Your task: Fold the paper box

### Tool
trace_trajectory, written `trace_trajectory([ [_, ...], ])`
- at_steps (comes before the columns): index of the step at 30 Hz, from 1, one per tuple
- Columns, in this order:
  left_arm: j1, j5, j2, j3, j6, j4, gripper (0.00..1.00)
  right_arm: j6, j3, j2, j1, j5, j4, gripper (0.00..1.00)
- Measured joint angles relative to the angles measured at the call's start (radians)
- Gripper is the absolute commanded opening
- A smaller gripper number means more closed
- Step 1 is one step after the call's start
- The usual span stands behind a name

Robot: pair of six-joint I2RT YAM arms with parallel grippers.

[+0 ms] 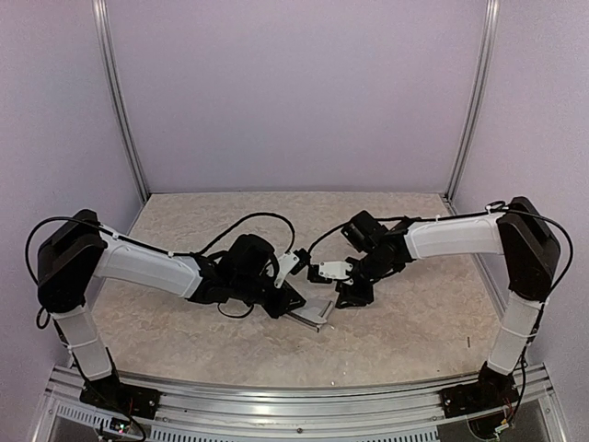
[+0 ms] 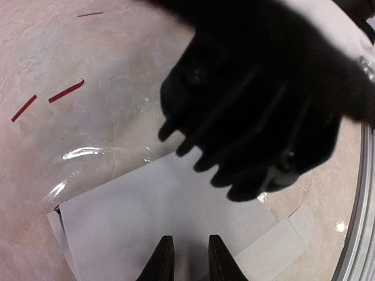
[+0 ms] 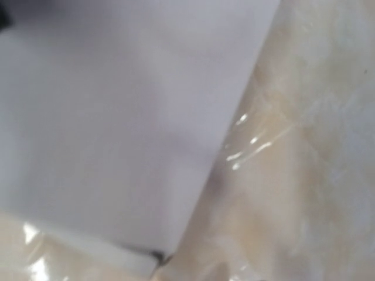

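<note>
The paper box (image 1: 314,316) lies flat on the table between both arms, a pale grey-white card. In the left wrist view its big panel (image 2: 164,205) fills the lower middle, with a flap (image 2: 281,246) at lower right. My left gripper (image 2: 190,237) stands over the panel with its two dark fingers a narrow gap apart; the card shows between them. It also shows in the top view (image 1: 293,299). My right gripper (image 1: 348,296) hangs over the card's right end, a dark blur in the left wrist view (image 2: 263,99). The right wrist view shows the card (image 3: 117,117) and table up close, no fingers.
Three thin red scraps (image 2: 65,91) (image 2: 23,108) lie on the mottled beige table (image 1: 184,230). Clear film glints beside the card (image 2: 82,155). A metal rail (image 1: 294,405) runs along the front edge. Lilac walls close in the back and sides.
</note>
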Motion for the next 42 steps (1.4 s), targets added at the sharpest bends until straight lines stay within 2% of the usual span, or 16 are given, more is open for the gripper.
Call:
trace_trajectory([
  [7,-0.008,-0.005,0.040,-0.009,0.000,0.006,0.19,-0.018,-0.065,-0.082,-0.002,-0.054,0.003,0.47],
  [14,-0.008,-0.008,0.080,-0.010,0.007,0.040,0.18,-0.005,-0.117,-0.271,-0.021,-0.159,0.056,0.47],
  [22,-0.008,-0.009,0.085,-0.008,0.025,0.054,0.20,0.009,-0.161,-0.367,-0.027,-0.185,0.109,0.46],
  [26,-0.008,-0.028,0.076,-0.008,0.042,0.047,0.20,0.039,-0.167,-0.384,-0.054,-0.182,0.138,0.47],
  [34,-0.004,-0.062,0.003,0.003,0.083,0.043,0.21,0.117,-0.134,-0.373,-0.192,-0.227,0.196,0.47],
  [42,-0.001,-0.116,-0.027,0.026,0.063,0.042,0.30,0.053,-0.114,-0.274,-0.171,-0.237,0.167,0.48],
])
